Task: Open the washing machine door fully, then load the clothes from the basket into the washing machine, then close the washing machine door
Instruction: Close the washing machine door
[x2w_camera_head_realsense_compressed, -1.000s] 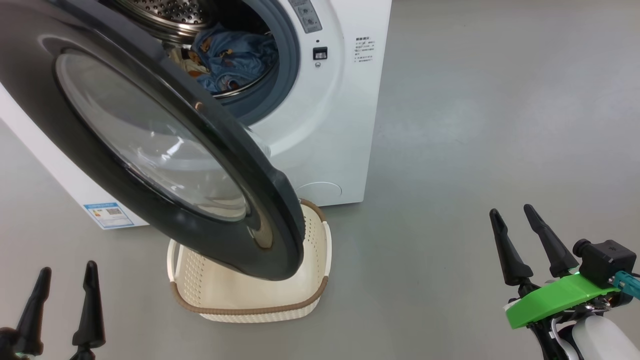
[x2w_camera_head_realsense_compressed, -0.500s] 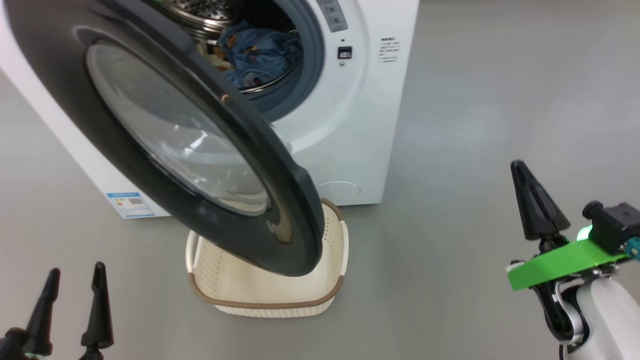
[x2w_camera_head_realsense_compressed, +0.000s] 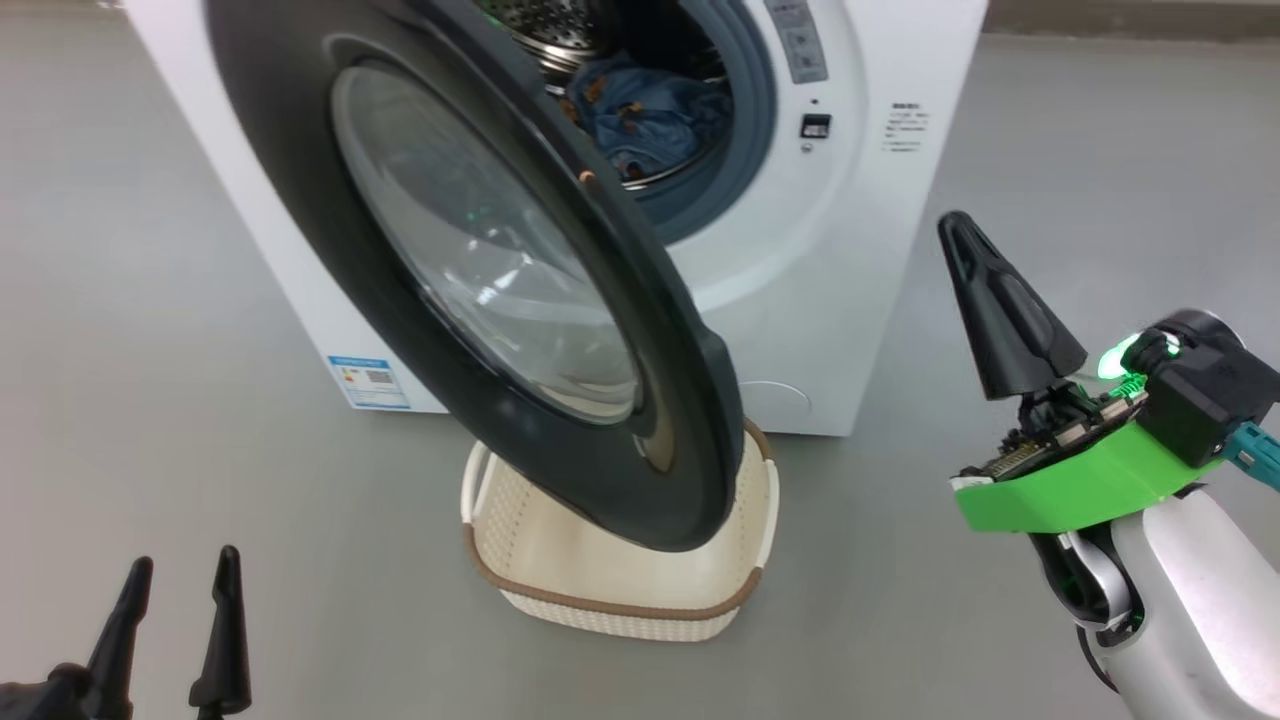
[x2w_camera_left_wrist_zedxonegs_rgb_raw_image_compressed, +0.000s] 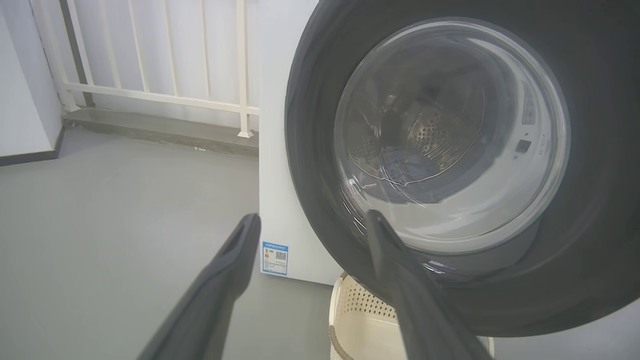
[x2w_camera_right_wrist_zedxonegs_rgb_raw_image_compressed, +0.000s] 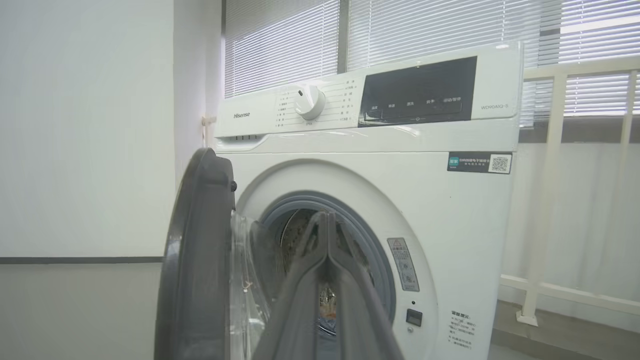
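Observation:
The washing machine (x2w_camera_head_realsense_compressed: 880, 250) stands with its door (x2w_camera_head_realsense_compressed: 480, 290) partly open, black outer face turned to the left and glass bowl on the far side. Light-blue printed clothes (x2w_camera_head_realsense_compressed: 650, 120) lie inside the steel drum. Below the door's lower edge sits the basket (x2w_camera_head_realsense_compressed: 610, 590); the part of its inside that shows holds nothing. My right gripper (x2w_camera_head_realsense_compressed: 955, 222) is shut on nothing, raised at the right of the machine front. In the right wrist view the shut right gripper (x2w_camera_right_wrist_zedxonegs_rgb_raw_image_compressed: 327, 216) points at the drum opening beside the door (x2w_camera_right_wrist_zedxonegs_rgb_raw_image_compressed: 195, 250). My left gripper (x2w_camera_head_realsense_compressed: 187, 558) is open and low at the left; the left wrist view shows it (x2w_camera_left_wrist_zedxonegs_rgb_raw_image_compressed: 311, 216) facing the door (x2w_camera_left_wrist_zedxonegs_rgb_raw_image_compressed: 450, 150).
Grey floor surrounds the machine. A white railing (x2w_camera_left_wrist_zedxonegs_rgb_raw_image_compressed: 150, 95) on a low ledge runs behind it at the left, and a railing post (x2w_camera_right_wrist_zedxonegs_rgb_raw_image_compressed: 545, 200) stands at its right below blinds. A blue label (x2w_camera_head_realsense_compressed: 368, 382) marks the machine's side.
My right gripper has shut its fingers and risen toward the machine front. The head camera has turned, shifting the machine and basket rightward in the picture. The left gripper stays open.

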